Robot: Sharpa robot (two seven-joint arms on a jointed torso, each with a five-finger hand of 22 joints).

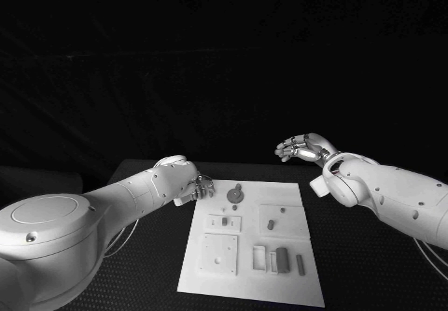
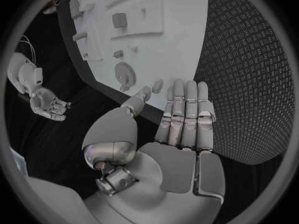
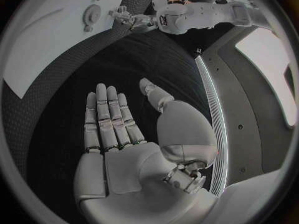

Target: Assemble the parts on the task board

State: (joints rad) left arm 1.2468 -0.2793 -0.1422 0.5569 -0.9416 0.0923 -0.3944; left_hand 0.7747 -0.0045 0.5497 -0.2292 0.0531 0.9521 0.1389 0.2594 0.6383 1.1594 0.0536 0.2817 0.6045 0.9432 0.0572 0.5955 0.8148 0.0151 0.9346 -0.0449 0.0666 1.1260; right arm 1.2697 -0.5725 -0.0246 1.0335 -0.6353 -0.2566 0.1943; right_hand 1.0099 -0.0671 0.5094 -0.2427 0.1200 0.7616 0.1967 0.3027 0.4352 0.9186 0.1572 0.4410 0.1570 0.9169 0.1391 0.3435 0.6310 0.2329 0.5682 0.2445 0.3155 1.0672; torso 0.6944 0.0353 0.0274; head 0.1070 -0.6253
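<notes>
Task board (image 1: 245,272) flanked by bare table (image 1: 364,259); left hand (image 1: 198,186) held empty at its far corner (fingers straight), right hand (image 1: 300,149) spread empty beyond.

The head camera looks down on the board (image 1: 250,243) from above. Each wrist camera sits close behind its own hand; both share the board's far end with it.

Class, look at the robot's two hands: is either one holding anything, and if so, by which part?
Nothing is held. The left hand lies flat-fingered at the task board's edge; the right hand is open, away from the board.
</notes>
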